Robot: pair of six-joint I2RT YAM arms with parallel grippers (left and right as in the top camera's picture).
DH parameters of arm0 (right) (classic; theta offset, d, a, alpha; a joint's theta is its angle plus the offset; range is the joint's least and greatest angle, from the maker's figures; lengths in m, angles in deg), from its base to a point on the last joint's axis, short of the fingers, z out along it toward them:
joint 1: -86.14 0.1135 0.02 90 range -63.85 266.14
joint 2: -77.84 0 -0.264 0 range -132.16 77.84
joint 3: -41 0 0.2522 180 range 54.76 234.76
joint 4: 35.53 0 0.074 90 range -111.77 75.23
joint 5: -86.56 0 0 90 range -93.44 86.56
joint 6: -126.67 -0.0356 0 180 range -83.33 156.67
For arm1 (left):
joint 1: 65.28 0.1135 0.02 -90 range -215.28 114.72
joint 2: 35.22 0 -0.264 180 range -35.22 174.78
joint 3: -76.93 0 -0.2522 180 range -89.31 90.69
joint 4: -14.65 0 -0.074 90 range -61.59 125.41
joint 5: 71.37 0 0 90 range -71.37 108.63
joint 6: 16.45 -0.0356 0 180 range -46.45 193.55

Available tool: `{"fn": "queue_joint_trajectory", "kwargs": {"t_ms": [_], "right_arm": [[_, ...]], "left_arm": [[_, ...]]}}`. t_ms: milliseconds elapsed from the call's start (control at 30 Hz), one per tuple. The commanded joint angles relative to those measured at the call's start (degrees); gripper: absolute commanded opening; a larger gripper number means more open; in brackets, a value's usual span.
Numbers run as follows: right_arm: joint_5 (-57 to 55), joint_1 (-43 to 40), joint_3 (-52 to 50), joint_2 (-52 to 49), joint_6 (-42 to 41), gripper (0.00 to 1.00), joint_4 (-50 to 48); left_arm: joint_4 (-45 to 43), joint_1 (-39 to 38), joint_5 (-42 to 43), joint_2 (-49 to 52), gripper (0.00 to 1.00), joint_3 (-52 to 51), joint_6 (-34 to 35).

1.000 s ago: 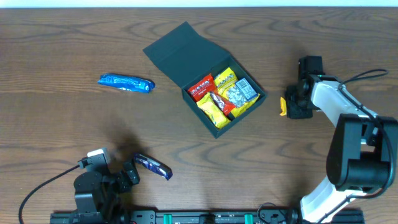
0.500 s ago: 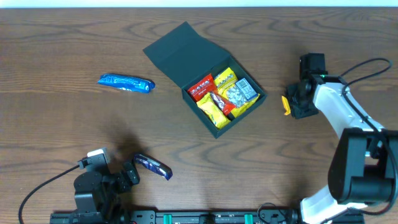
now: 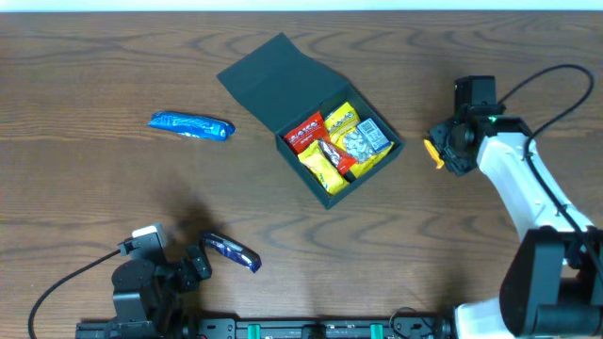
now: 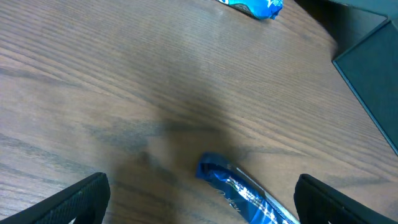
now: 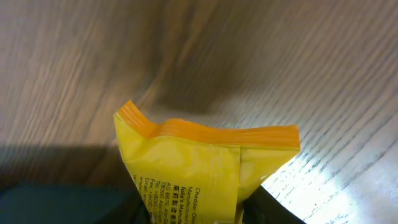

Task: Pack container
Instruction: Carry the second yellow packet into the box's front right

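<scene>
The container (image 3: 350,171), a dark teal box, stands at the table's middle with its flap lid (image 3: 273,80) laid open to the upper left. Red and yellow snack packets (image 3: 337,143) fill it. My right gripper (image 3: 439,151) is just right of the box, shut on a yellow packet (image 3: 431,153). In the right wrist view that yellow packet (image 5: 199,168) sits pinched between the dark fingers (image 5: 277,208), its orange seam pointing away. My left gripper (image 4: 202,208) stands open near the front edge, with a dark blue packet (image 4: 249,196) lying just right of its fingers (image 4: 81,198).
A bright blue packet (image 3: 190,125) lies on the wooden table left of the box; its end (image 4: 255,6) shows at the top of the left wrist view. The box lid's corner (image 4: 373,68) is at that view's right. A cable (image 3: 556,80) loops behind the right arm.
The right arm has shifted a little up with the yellow packet in its fingers. The left arm and the other packets have not moved.
</scene>
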Motion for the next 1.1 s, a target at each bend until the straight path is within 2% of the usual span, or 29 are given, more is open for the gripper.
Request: {"fn": "queue_joint_trajectory", "kwargs": {"t_ms": [0,233,500,800,933,1067], "right_arm": [[0.6,1.8,0.7,1.2,6.4,0.37,0.3],[-0.6,7.0,5.9,1.2,16.5,0.33,5.4],[-4.3,11.7,12.5,1.3,20.4,0.36,12.8],[-4.3,20.8,13.9,1.3,31.3,0.37,11.5],[-3.7,25.3,13.9,0.9,33.6,0.32,9.4],[-2.5,27.8,13.9,-0.9,38.3,0.34,8.8]], "left_arm": [[3.4,0.2,-0.2,-0.1,0.95,-0.9,-0.5],[3.4,0.2,-0.2,-0.1,0.95,-0.9,-0.5],[3.4,0.2,-0.2,-0.1,0.95,-0.9,-0.5],[3.4,0.2,-0.2,-0.1,0.96,-0.9,-0.5],[3.4,0.2,-0.2,-0.1,0.95,-0.9,-0.5],[3.4,0.2,-0.2,-0.1,0.95,-0.9,-0.5]]}}
